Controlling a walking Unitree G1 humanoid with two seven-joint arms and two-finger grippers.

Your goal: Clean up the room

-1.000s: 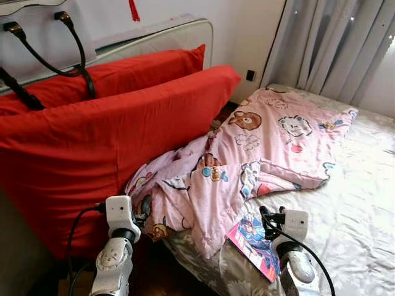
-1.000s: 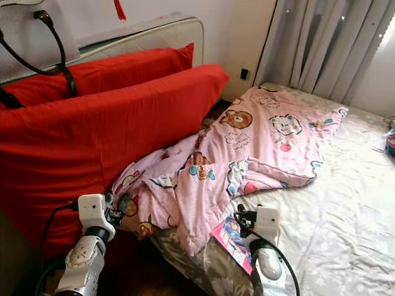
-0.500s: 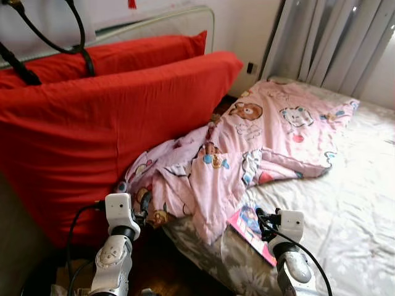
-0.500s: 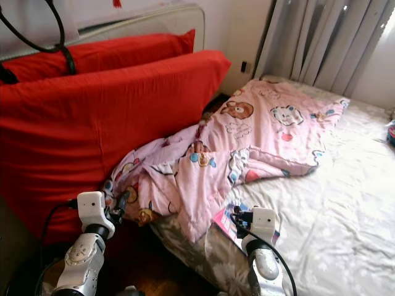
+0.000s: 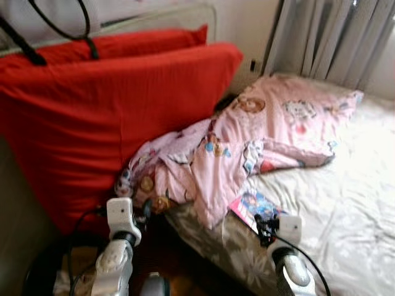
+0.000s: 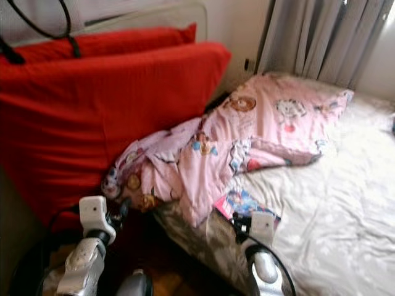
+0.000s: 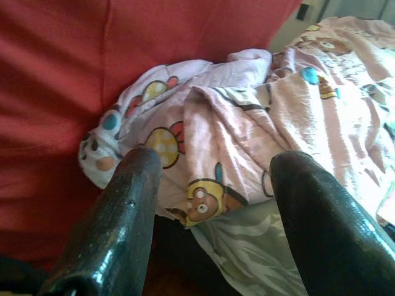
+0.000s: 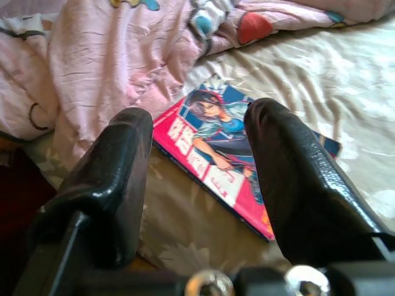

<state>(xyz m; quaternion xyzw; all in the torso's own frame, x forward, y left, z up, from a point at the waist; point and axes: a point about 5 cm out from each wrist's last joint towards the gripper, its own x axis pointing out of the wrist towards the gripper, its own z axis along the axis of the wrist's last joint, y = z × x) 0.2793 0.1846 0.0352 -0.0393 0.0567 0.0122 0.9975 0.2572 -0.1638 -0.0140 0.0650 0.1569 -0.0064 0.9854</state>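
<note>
A crumpled pink cartoon-print blanket [image 5: 259, 135] lies across the bed [image 5: 345, 203] and spills over its near corner. A pink and blue comic book [image 8: 228, 163] rests on the sheet beside the blanket's lower edge [image 5: 256, 206]. My right gripper [image 8: 197, 185] is open, hovering just short of the book, with nothing between its fingers. My left gripper [image 7: 213, 209] is open too, held low before the blanket's bunched end [image 7: 203, 142] near the red pillows. Both wrists show at the bottom of the eye views.
Two large red pillows [image 5: 117, 105] stand on edge to the left, against a padded headboard with black bag straps above. Grey curtains [image 5: 333, 37] hang behind the bed. Dark floor [image 5: 179, 265] lies between pillows and bed corner.
The camera has tilted and drawn back, blurring the picture, so the whole scene shifted up. Both open grippers have moved lower near the blanket and book.
</note>
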